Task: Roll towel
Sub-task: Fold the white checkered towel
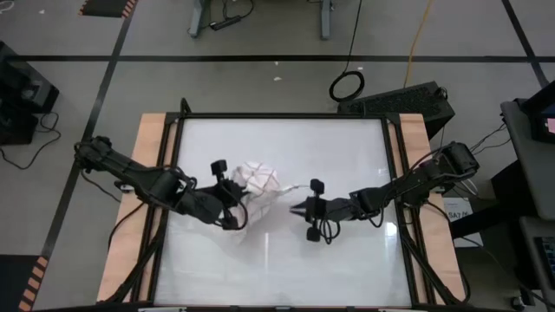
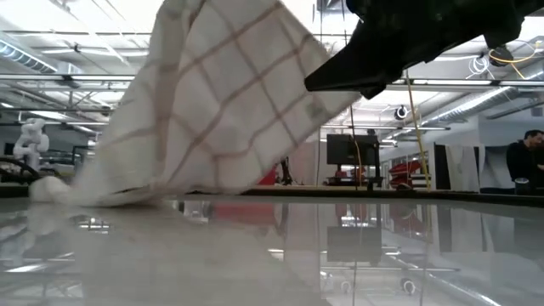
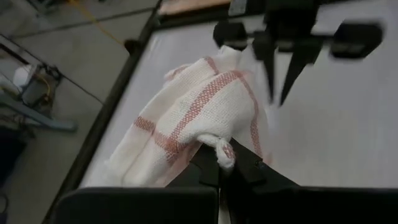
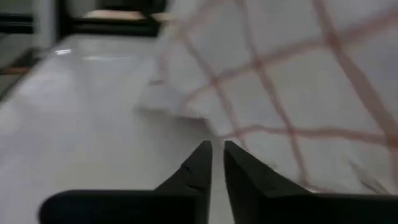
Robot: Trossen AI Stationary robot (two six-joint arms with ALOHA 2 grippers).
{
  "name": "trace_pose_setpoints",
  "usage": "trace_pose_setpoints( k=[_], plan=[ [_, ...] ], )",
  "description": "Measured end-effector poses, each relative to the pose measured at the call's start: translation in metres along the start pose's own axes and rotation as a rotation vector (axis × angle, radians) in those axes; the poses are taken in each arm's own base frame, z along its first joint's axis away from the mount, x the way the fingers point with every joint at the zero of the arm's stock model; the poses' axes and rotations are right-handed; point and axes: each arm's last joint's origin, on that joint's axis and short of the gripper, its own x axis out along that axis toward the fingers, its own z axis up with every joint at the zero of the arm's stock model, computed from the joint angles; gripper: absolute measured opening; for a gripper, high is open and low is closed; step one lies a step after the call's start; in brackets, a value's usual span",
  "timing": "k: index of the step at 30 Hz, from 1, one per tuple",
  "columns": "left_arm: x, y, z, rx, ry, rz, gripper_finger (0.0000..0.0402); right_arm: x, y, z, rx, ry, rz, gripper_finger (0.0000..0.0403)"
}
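The towel (image 1: pixel 258 179), white with thin red-brown grid lines, is bunched up left of the table's middle. In the low view the towel (image 2: pixel 221 102) hangs as a slanting sheet, and its lower end (image 2: pixel 59 189) rests on the table. My left gripper (image 3: pixel 219 163) is shut on it at its near-left side (image 1: pixel 236 208). My right gripper (image 1: pixel 293 208) points at the towel from the right. Its fingers (image 4: pixel 216 155) stand a narrow gap apart with nothing between them, just short of the towel (image 4: pixel 298 81). I cannot tell whether they touch it. My left gripper pinches a small bunched knob of the towel (image 3: pixel 222 152) between its two fingertips, several layers gathered together. The fingers come from the table's left, slanting down. The cloth beyond the fingers is lifted and drapes slack, its low end on the table.
The glossy white tabletop (image 1: pixel 347 260) has a black frame and wooden side strips (image 1: pixel 130 217). There is free room on its near and right parts. A black box (image 1: pixel 395 97) and a cable loop (image 1: pixel 347 85) lie on the floor beyond the far edge. A person (image 2: pixel 527 161) sits far off.
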Motion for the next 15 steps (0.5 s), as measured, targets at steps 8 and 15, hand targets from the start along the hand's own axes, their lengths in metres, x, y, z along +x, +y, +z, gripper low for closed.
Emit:
trace_pose_setpoints(
  k=[8,15],
  plan=[
    [-0.011,0.007,0.016,0.041,-0.049,-0.001,0.0014,-0.012,-0.005,0.012,-0.105,-0.061,-0.202,0.0161],
    [-0.006,0.014,0.015,0.026,-0.027,0.029,0.0017,-0.05,0.0,0.033,-0.158,-0.127,-0.286,0.0218]
  ],
)
